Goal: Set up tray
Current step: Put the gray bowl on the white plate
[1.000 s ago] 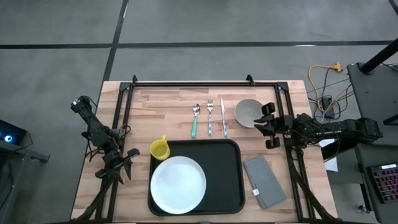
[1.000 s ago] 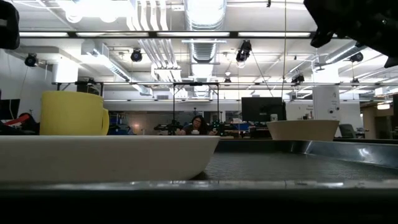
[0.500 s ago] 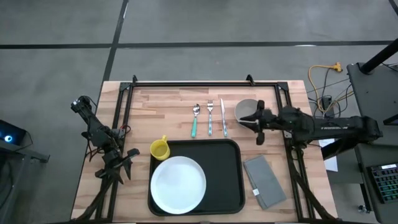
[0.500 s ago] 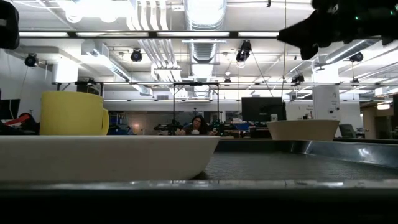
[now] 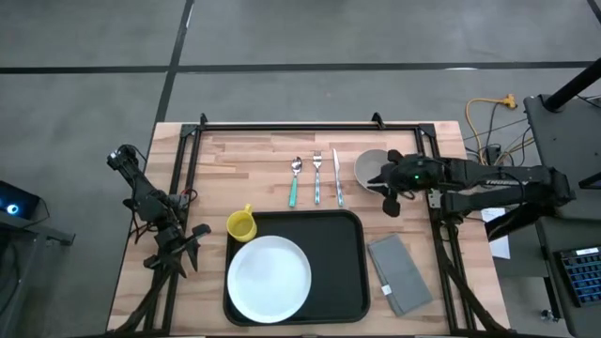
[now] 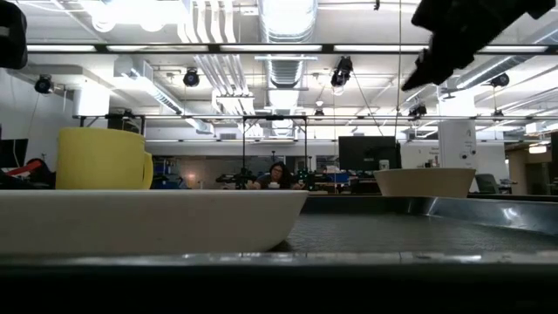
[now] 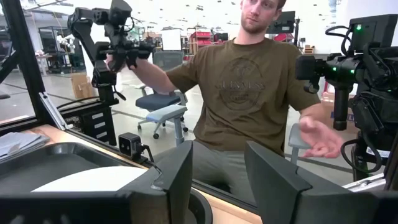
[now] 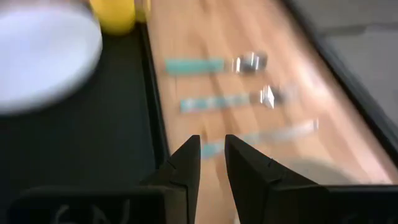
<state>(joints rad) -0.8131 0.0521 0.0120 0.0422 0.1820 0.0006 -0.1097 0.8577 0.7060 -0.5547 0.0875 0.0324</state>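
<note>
High view, right of centre: the right gripper (image 5: 391, 192), jaws a narrow gap apart and grasping nothing, has swung leftward over the grey bowl (image 5: 372, 168) since a second ago. The left gripper (image 5: 184, 246) waits at lower left, parted and empty. One black tray (image 5: 338, 253) sits lower centre holding one white plate (image 5: 269, 278); one yellow cup (image 5: 241, 224), one napkin (image 5: 401, 273) and three utensils (image 5: 316, 180) surround it.

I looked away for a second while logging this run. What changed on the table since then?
The right gripper moved down and slightly left from beside the bowl to over its edge, holding nothing. The left gripper, tray, plate, cup, cutlery and napkin stayed put.
</note>
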